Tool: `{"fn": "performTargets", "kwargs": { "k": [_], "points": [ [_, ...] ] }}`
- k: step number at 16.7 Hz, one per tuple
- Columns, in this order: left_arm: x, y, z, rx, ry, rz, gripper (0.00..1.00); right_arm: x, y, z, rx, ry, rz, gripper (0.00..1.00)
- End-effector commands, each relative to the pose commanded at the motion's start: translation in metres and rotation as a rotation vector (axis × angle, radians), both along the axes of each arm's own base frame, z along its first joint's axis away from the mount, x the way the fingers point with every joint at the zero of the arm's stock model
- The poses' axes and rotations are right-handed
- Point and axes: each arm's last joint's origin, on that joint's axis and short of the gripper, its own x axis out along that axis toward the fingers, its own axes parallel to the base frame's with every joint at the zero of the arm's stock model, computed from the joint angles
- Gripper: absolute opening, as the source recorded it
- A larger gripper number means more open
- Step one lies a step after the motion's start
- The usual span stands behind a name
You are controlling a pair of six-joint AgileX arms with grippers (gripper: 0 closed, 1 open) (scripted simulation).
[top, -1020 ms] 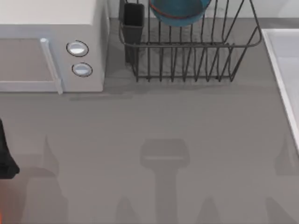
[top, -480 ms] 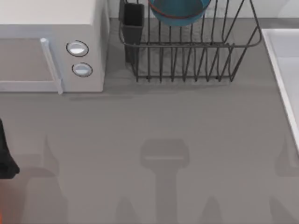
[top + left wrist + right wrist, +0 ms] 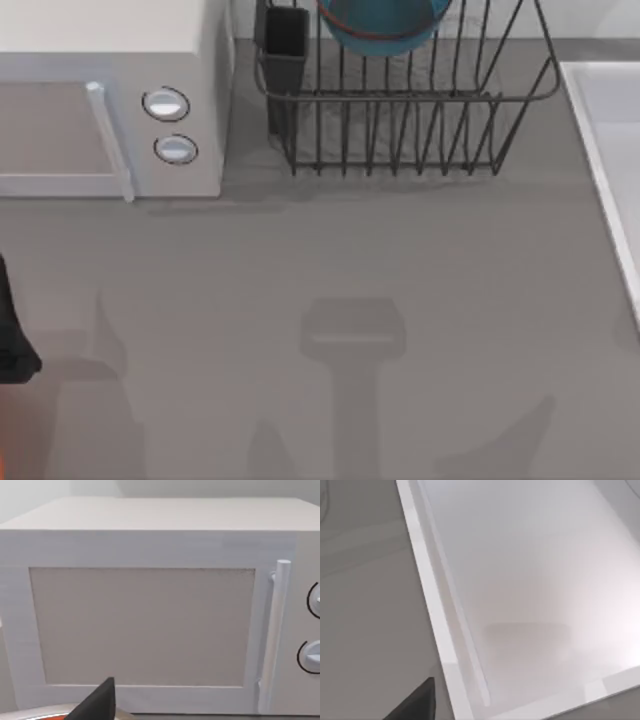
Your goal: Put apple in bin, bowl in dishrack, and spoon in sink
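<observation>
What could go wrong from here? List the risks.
The right gripper hangs by the sink at its raised rim, so anything released there may land on the counter. The left gripper faces the microwave closely and might bump its door handle.

You have a white microwave at the desk's far left, door shut, upright bar handle beside two round knobs. The grey desk surface in front of it carries soft shadows. In the left wrist view its door panel faces you squarely.
</observation>
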Motion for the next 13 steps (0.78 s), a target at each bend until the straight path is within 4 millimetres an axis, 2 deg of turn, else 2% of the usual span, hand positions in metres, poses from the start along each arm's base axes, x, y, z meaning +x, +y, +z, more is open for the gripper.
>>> {"fn": "performTargets", "kwargs": {
  "k": [4,7,10,13],
  "points": [
    [0.000,0.000,0.000,0.000,0.000,0.000,1.00,0.033,-0.020,0.001,0.162,0.407,-0.188,1.00],
    [0.000,0.000,0.000,0.000,0.000,0.000,1.00,0.056,-0.036,-0.003,0.267,0.649,-0.324,1.00],
    [0.000,0.000,0.000,0.000,0.000,0.000,1.00,0.073,-0.050,-0.005,0.345,0.799,-0.426,1.00],
    [0.000,0.000,0.000,0.000,0.000,0.000,1.00,0.082,-0.058,-0.006,0.386,0.865,-0.478,1.00]
  ]
}}
